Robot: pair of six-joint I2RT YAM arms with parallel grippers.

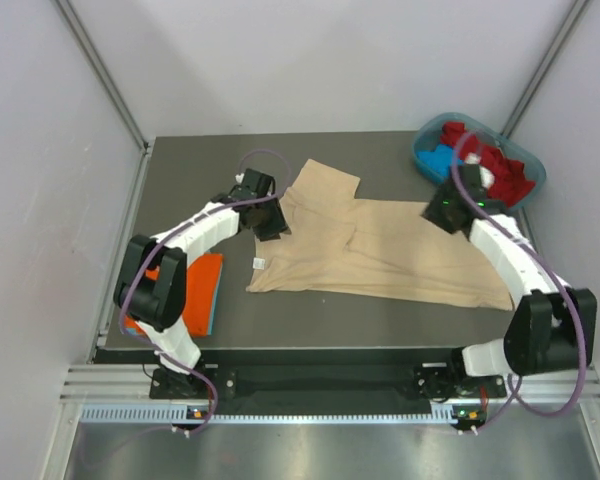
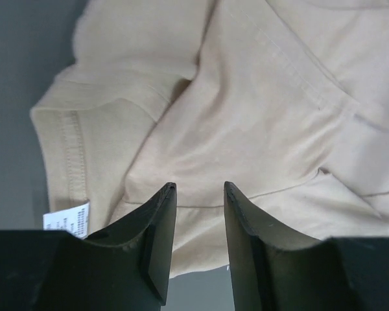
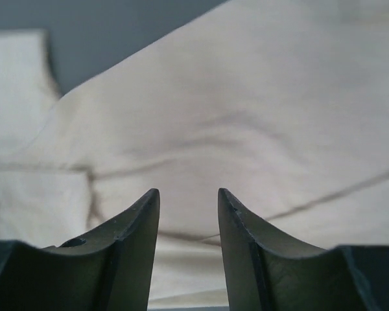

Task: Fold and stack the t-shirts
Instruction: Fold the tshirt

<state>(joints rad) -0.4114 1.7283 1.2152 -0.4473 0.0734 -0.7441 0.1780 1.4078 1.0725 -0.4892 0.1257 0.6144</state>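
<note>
Honestly, my worry is the slack. The beige t-shirt (image 1: pixel 380 250) lies rumpled across the middle of the counter (image 1: pixel 180 170), with creases and overlapped layers near the collar, so a pinch from here could gather two layers, or only a wrinkle, and drag the fold crooked. Both the left fingers (image 2: pixel 157 240) and the right fingers (image 3: pixel 136 253) stand partly spread with nothing between them; the cloth lies just beyond their tips, the left pair near the collar end and the right pair over the opposite end.
</note>
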